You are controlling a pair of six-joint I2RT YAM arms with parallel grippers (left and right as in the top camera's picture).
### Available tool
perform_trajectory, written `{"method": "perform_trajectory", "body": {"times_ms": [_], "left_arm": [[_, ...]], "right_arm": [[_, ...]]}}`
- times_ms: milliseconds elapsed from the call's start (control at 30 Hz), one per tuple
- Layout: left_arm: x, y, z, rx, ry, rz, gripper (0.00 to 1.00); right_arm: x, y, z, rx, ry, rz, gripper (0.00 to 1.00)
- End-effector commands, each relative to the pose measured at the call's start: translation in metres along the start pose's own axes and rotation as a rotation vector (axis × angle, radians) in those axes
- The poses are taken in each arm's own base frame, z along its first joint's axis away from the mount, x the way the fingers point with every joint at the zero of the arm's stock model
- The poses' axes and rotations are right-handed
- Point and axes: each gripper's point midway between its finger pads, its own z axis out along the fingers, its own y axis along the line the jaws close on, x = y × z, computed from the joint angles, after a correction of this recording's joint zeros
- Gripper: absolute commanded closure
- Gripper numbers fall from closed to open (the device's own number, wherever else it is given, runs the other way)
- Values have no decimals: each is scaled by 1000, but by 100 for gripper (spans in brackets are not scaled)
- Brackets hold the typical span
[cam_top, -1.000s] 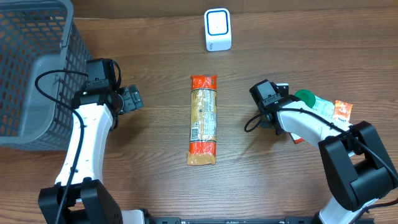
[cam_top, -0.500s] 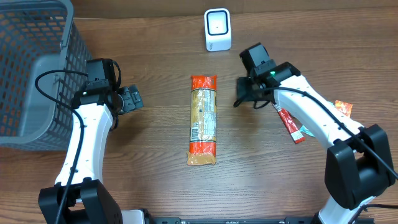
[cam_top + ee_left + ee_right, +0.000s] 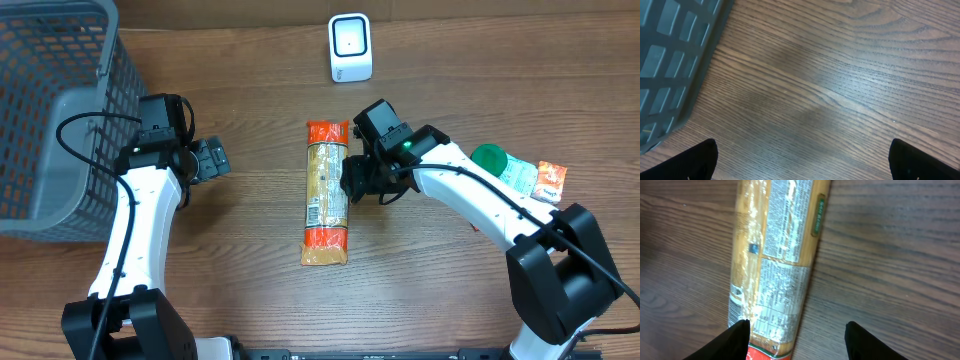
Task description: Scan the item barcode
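The item is a long clear pasta packet (image 3: pixel 326 195) with orange-red ends, lying lengthwise at the table's middle. In the right wrist view the packet (image 3: pixel 775 265) shows its printed label face up. My right gripper (image 3: pixel 353 180) hovers open at the packet's right edge. Its jaws (image 3: pixel 800 341) stand wide, the left fingertip (image 3: pixel 735 342) over the packet's edge and the other over bare wood, gripping nothing. The white scanner (image 3: pixel 350 47) stands at the back centre. My left gripper (image 3: pixel 210 160) is open and empty over bare wood (image 3: pixel 805 165), well left of the packet.
A grey mesh basket (image 3: pixel 50 110) fills the far left and shows in the left wrist view as a basket (image 3: pixel 670 65). At the right lie a green-capped packet (image 3: pixel 510 170), an orange sachet (image 3: pixel 550 180) and a red stick packet (image 3: pixel 478 224).
My right arm swung from the items at the right to the pasta packet's right edge. Its jaws went from shut to open. The left arm stayed still.
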Motion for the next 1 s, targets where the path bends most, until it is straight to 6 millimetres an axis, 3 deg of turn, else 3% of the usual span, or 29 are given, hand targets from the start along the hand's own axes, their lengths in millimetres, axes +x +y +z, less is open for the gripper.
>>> {"method": "perform_trajectory", "body": {"times_ms": [0, 67, 133, 333, 367, 400, 467, 500, 733, 833, 967], "left_arm": [[-13, -4, -9, 19, -51, 14, 0], [-21, -6, -9, 29, -84, 8, 0], [-22, -24, -11, 130, -82, -37, 0], [7, -88, -33, 526, 89, -82, 0], [12, -95, -37, 573, 115, -80, 16], [15, -101, -39, 605, 130, -75, 54], [24, -114, -43, 654, 156, -55, 89], [29, -119, -43, 655, 167, -39, 96], [70, -146, -31, 549, 193, 120, 96], [81, -163, -31, 551, 187, 174, 96], [91, -175, -14, 487, 209, 173, 96]], "right_arm": [[0, 0, -1, -6, -2, 9, 37], [1, -1, -1, -4, 0, 11, 37], [1, -2, -1, -3, 2, 12, 37], [2, -4, -1, 2, 8, 17, 37], [2, -5, -2, 2, 8, 19, 37], [1, -6, -2, 3, 7, 23, 37], [-1, -10, -3, 5, 5, 32, 37], [-2, -12, -3, 7, 4, 39, 37], [-6, -31, -10, -13, 26, 99, 37], [-8, -34, -14, -66, 44, 101, 37], [-7, -31, -18, -165, 71, 93, 37]]}}
